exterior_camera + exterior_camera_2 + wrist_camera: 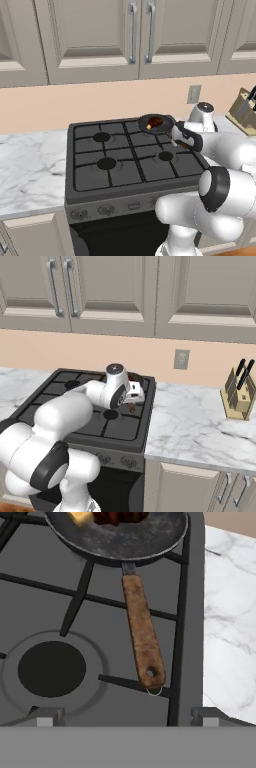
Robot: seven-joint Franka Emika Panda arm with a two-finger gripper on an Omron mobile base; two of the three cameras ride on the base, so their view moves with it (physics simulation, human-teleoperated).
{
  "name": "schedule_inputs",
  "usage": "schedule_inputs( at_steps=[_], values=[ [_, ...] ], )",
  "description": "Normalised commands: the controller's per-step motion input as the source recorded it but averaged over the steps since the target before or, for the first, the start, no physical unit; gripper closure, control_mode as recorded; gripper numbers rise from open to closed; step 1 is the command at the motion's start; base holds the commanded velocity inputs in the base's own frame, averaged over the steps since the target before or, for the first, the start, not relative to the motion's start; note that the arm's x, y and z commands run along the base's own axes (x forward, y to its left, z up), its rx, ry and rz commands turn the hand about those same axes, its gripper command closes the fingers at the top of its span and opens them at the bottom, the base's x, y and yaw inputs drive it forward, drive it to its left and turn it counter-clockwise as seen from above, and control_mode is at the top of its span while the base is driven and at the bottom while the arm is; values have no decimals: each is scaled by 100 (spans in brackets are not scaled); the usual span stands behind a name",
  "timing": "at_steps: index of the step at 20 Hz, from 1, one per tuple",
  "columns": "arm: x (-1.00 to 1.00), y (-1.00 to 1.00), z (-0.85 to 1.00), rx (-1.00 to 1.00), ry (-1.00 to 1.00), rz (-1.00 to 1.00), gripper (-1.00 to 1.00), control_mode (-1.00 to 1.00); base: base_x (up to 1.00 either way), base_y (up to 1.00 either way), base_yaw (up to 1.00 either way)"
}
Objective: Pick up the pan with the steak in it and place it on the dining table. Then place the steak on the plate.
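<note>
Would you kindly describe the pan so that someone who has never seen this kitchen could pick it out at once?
Find the black gas stove set into the white marble counter beneath the grey cabinets. On its back right burner sits the pan, round and dark. Its long brown wooden handle and the steak inside set it apart from the bare burners around it.
</note>
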Motion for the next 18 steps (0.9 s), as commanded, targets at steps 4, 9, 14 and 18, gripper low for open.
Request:
schedule_inputs(
  at_steps=[4,9,14,18],
  values=[
    [3,0,-28,-1,0,0,-100,-100,0,0,0],
    [16,-4,-9,-3,-3,0,-100,-100,0,0,0],
    [15,-10,-4,0,0,0,-100,-100,0,0,0],
    [14,-15,-2,0,0,0,-100,-100,0,0,0]
  ],
)
